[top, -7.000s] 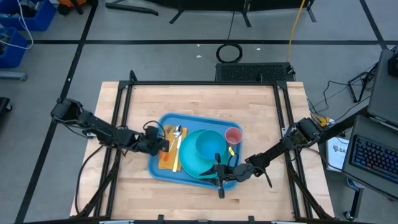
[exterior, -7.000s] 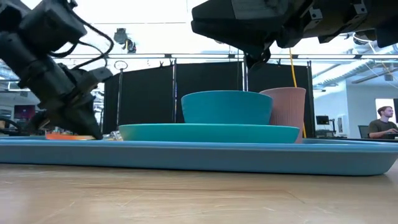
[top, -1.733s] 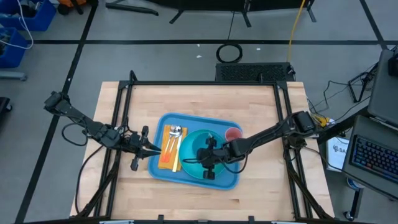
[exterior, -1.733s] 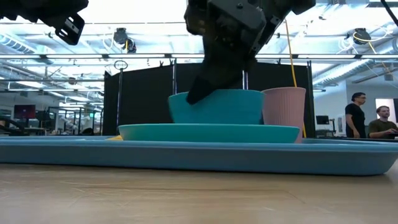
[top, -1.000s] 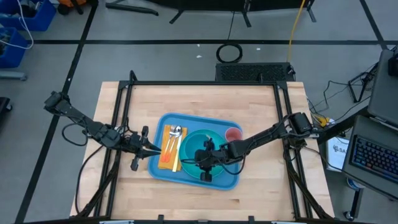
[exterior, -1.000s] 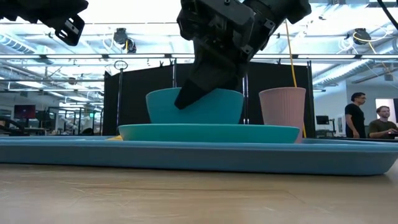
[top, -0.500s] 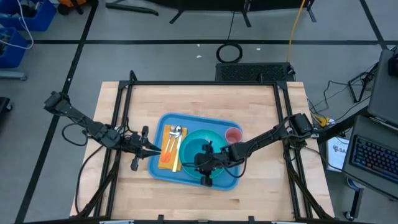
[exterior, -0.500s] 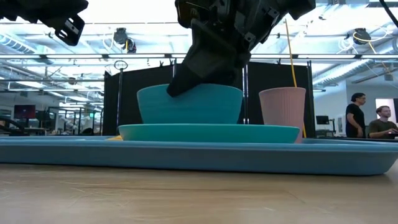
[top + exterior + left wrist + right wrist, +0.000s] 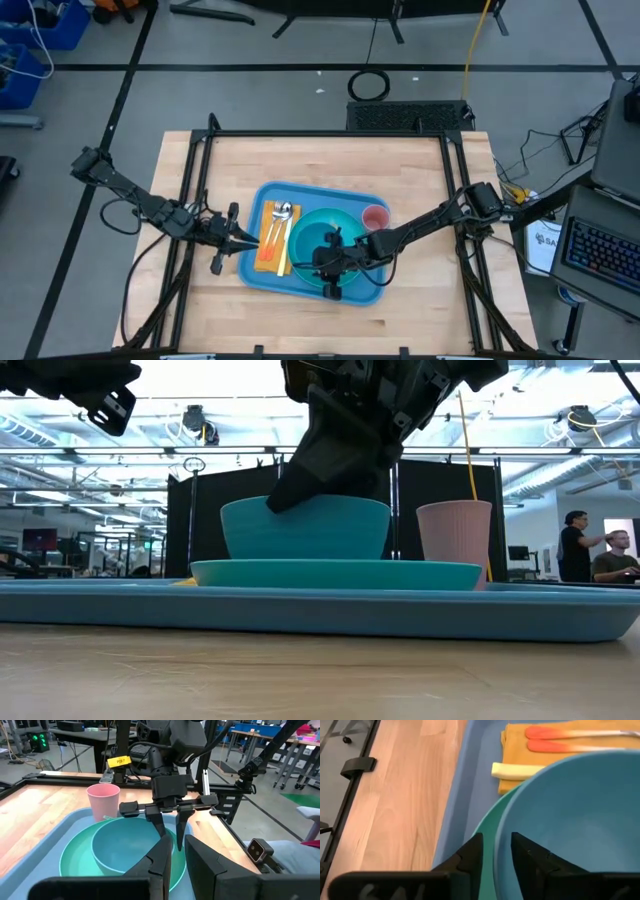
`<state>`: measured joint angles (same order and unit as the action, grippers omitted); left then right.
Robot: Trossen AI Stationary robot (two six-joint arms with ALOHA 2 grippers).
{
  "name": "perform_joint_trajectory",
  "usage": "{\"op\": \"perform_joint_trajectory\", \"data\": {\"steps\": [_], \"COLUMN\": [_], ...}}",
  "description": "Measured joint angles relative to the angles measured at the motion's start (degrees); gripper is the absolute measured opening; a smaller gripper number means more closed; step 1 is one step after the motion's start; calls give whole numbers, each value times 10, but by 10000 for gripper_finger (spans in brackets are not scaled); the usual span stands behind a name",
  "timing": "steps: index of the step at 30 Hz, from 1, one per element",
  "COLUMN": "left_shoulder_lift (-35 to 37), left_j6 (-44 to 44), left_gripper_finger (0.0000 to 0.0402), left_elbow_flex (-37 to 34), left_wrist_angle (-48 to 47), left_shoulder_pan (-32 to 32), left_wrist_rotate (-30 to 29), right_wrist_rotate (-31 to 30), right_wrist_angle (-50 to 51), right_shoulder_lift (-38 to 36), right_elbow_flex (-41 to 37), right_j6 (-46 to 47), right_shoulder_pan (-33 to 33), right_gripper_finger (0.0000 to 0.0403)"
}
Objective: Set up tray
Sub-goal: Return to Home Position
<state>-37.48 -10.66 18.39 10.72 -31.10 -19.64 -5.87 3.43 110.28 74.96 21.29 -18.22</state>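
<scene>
Tabletop (image 9: 420, 180) is occupied at its middle by the tray (image 9: 330, 194); a teal plate (image 9: 348, 222) is carried on it, with a blue bowl (image 9: 125, 850) set on the plate; the bowl's rim is straddled by the right gripper (image 9: 171, 840), fingers slightly apart; the left gripper (image 9: 243, 239) is held beside the tray, fingers narrowly parted, empty.

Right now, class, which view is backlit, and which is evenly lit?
Low view: the bright ceiling behind turns the right claw into a dark silhouette over the bowl. High view: even light on the tray, with the left claw at its left edge.
</scene>
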Motion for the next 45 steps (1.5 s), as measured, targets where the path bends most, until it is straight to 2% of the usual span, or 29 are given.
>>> {"op": "perform_joint_trajectory", "data": {"steps": [7,12,26,29,35,41,45], "left_shoulder_lift": [0,0,5,21,67,97,121], "left_j6": [0,0,28,29,41,43,55], "left_gripper_finger": [58,58,58,58,58,58,58], "left_elbow_flex": [0,0,0,0,0,0,0], "left_wrist_angle": [0,0,30,30,15,-7,-12], "left_shoulder_pan": [0,0,0,0,0,0,0], "left_wrist_rotate": [0,0,20,18,47,46,47], "right_wrist_rotate": [0,-1,-3,-3,-7,-61,-60], "right_wrist_angle": [-24,-17,-26,-61,-251,-329,-373], "right_shoulder_lift": [0,-21,-135,-176,-283,-378,-424], "right_elbow_flex": [0,0,-13,-62,-236,-364,-418], "right_j6": [-19,-29,-132,-129,-106,-84,-85], "right_shoulder_pan": [0,0,-15,-18,-18,-20,-24], "right_gripper_finger": [134,152,125,118,103,100,100]}}
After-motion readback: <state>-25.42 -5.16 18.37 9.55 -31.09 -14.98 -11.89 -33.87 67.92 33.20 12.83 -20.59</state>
